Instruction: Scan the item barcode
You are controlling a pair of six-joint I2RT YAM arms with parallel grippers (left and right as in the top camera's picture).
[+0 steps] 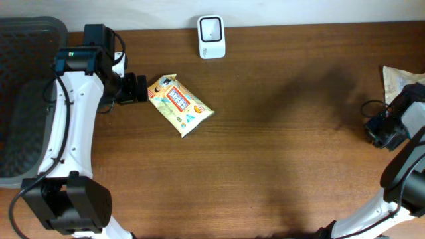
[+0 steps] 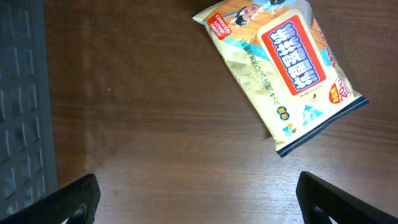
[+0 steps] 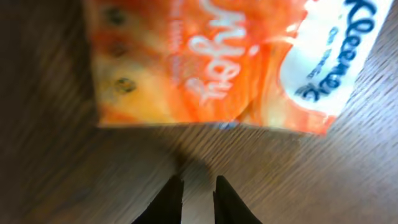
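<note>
Overhead, a yellow snack packet (image 1: pixel 180 105) lies flat and slanted on the wooden table (image 1: pixel 279 166), left of centre, its printed face up. No barcode shows on that face. The left gripper (image 1: pixel 138 88) hangs just beside the packet's upper-left end without touching it. Its jaws are spread wide, and in the left wrist view the two fingertips (image 2: pixel 71 199) stand at the bottom corners with only bare wood between them. A white scanner (image 1: pixel 211 36) stands at the table's back edge, apart from the packet and a little to its right. A grey bin (image 1: pixel 23 99) sits off the left edge. At the far right, the right gripper (image 3: pixel 198 199) points at an orange tissue pack (image 3: pixel 211 62). Its jaws are drawn nearly together with a slim gap, gripping nothing, the tips just short of the pack's near edge.
</note>
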